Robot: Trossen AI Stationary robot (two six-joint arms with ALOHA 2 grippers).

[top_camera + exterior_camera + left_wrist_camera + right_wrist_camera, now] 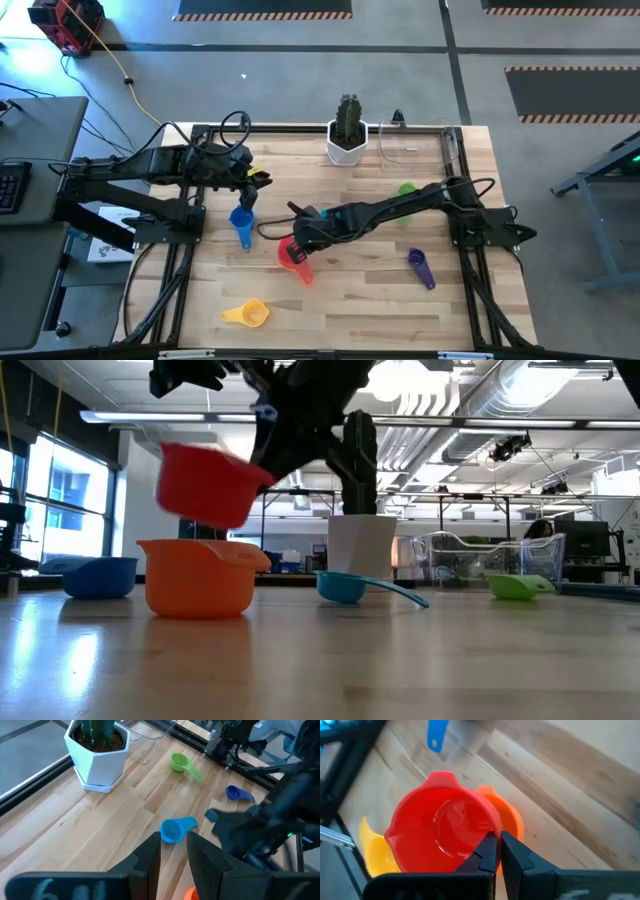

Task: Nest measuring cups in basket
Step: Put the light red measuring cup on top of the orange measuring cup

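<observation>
My right gripper [499,852] is shut on the red cup [445,827], which hangs just above the orange cup [198,575] standing upright on the table near its middle. My left gripper [174,852] is narrowly open, holds nothing, and hovers over the blue cup [172,830] on the table's left side [241,219]. The yellow cup [250,314] lies near the near edge, the purple cup [421,266] to the right, and the green cup [405,189] in front of the clear basket [412,145]. The teal cup [345,587] shows in the low view and the left wrist view. My right gripper pinches the red cup's edge [481,851] on the side nearest the wrist between its two fingers. The fingers are on the rim, not the handle. They slant down from the table's right. The cup is lifted clear, mouth up and slightly tilted, over the orange cup [512,817].
A white pot with a cactus [347,145] stands at the far edge, left of the basket. The right arm reaches across the table's middle. Bare wood lies along the near edge to the right of the yellow cup.
</observation>
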